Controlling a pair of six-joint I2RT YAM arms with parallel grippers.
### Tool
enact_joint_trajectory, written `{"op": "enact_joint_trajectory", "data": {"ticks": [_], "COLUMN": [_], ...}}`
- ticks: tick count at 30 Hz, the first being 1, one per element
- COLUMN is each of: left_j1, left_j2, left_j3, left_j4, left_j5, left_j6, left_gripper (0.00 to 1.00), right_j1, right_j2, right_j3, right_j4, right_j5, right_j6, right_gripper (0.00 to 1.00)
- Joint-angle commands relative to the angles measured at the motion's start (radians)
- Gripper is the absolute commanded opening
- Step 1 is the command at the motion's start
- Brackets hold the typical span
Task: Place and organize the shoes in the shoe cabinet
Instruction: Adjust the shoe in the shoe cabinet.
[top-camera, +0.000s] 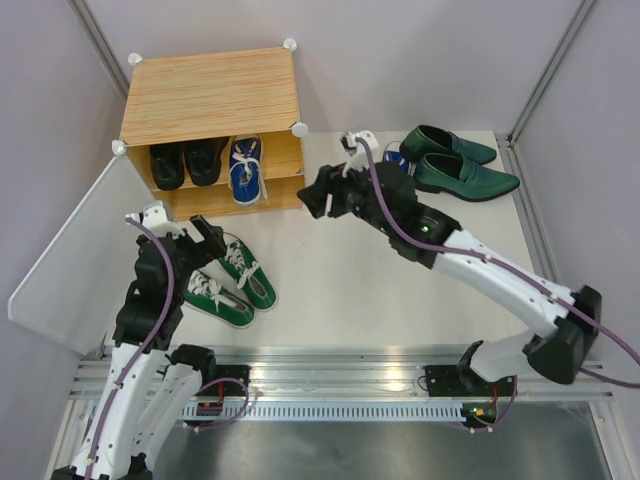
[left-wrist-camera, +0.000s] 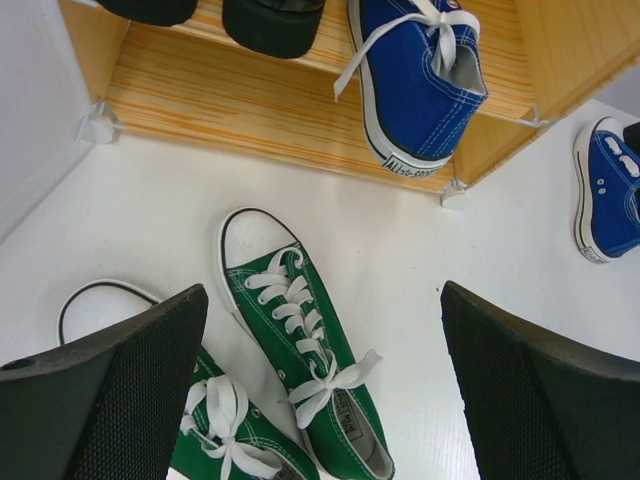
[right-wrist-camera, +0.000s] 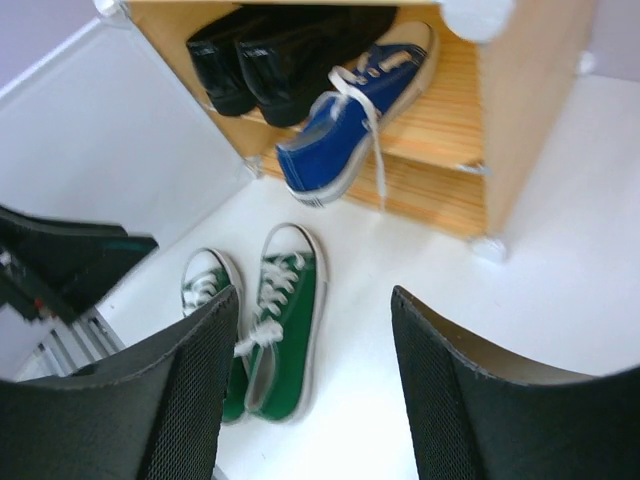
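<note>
Shows L gripper (top-camera: 207, 233) wide open, empty, over green sneakers (top-camera: 232, 283); R gripper (top-camera: 318, 192) part-open, empty, just right of shoe cabinet (top-camera: 210, 95).

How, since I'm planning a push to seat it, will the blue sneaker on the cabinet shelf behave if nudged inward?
The blue sneaker lies tilted, heel past the shelf edge, so it may twist rather than slide straight. Its canvas upper looks soft and would probably dent; the rubber sole seems firmer. The loose laces could snag.

White arm links (top-camera: 500, 275), black joints (top-camera: 565, 342), purple cables (top-camera: 390, 215); black fingers (left-wrist-camera: 110, 400), dimpled inner faces.
</note>
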Motion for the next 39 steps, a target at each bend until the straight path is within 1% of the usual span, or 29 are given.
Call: {"op": "enact_joint_trajectory", "data": {"ticks": [1, 2, 4, 5, 6, 7, 9, 10, 12, 18, 19, 20, 22, 23, 25, 26, 27, 35, 39], "left_j1": [0.004, 0.004, 0.002, 0.002, 0.002, 0.002, 0.002, 0.002, 0.002, 0.001, 0.001, -0.001, -0.001, -0.001, -0.001, -0.001, -0.001, -0.001, -0.001], "left_j2": [0.057, 0.077, 0.137, 0.156, 0.172, 0.194, 0.243, 0.252, 0.288, 0.476, 0.493, 0.508, 0.55, 0.564, 0.599, 0.608, 0.619, 0.738, 0.78], "left_j3": [0.026, 0.034, 0.054, 0.063, 0.067, 0.07, 0.075, 0.072, 0.055, 0.126, 0.129, 0.136, 0.143, 0.155, 0.169, 0.184, 0.19, 0.259, 0.291], "left_j4": [0.061, 0.061, 0.059, 0.059, 0.068, 0.073, 0.088, 0.11, 0.151, 0.202, 0.213, 0.234, 0.256, 0.262, 0.28, 0.285, 0.302, 0.354, 0.365], "left_j5": [0.088, 0.103, 0.128, 0.137, 0.146, 0.151, 0.142, 0.111, 0.105, 0.171, 0.177, 0.179, 0.173, 0.166, 0.145, 0.139, 0.136, 0.131, 0.122], "left_j6": [0.031, 0.025, 0.005, -0.009, -0.03, -0.043, -0.07, -0.08, -0.074, -0.089, -0.094, -0.097, -0.1, -0.1, -0.092, -0.091, -0.087, -0.072, -0.066], "left_gripper": [1.0, 1.0, 1.0, 1.0, 1.0, 1.0, 1.0, 1.0, 1.0, 0.98, 0.96, 0.89, 0.83, 0.76, 0.68, 0.6, 0.57, 0.41, 0.4], "right_j1": [-0.005, -0.007, -0.01, -0.016, -0.021, -0.022, -0.025, -0.027, -0.027, -0.03, -0.027, -0.028, -0.028, -0.028, -0.028, -0.03, -0.028, -0.028, -0.028], "right_j2": [-0.186, -0.22, -0.317, -0.346, -0.374, -0.423, -0.463, -0.487, -0.495, -0.477, -0.474, -0.472, -0.48, -0.485, -0.497, -0.5, -0.501, -0.517, -0.515], "right_j3": [-0.173, -0.251, -0.325, -0.391, -0.422, -0.453, -0.533, -0.553, -0.58, -0.577, -0.582, -0.583, -0.59, -0.593, -0.596, -0.596, -0.597, -0.602, -0.602], "right_j4": [0.011, 0.011, 0.013, 0.013, 0.014, 0.016, 0.037, 0.045, 0.048, 0.054, 0.054, 0.054, 0.053, 0.053, 0.053, 0.054, 0.054, 0.053, 0.051], "right_j5": [0.102, 0.126, 0.206, 0.234, 0.292, 0.315, 0.344, 0.351, 0.355, 0.377, 0.384, 0.407, 0.424, 0.435, 0.449, 0.449, 0.449, 0.45, 0.452], "right_j6": [-0.064, -0.066, -0.078, -0.08, -0.081, -0.077, -0.064, -0.06, -0.052, -0.038, -0.037, -0.031, -0.028, -0.028, -0.028, -0.029, -0.029, -0.026, -0.029], "right_gripper": [0.67, 0.67, 0.67, 0.68, 0.67, 0.68, 0.69, 0.69, 0.69, 0.69, 0.7, 0.69, 0.7, 0.69, 0.69, 0.69, 0.69, 0.69, 0.69]}}
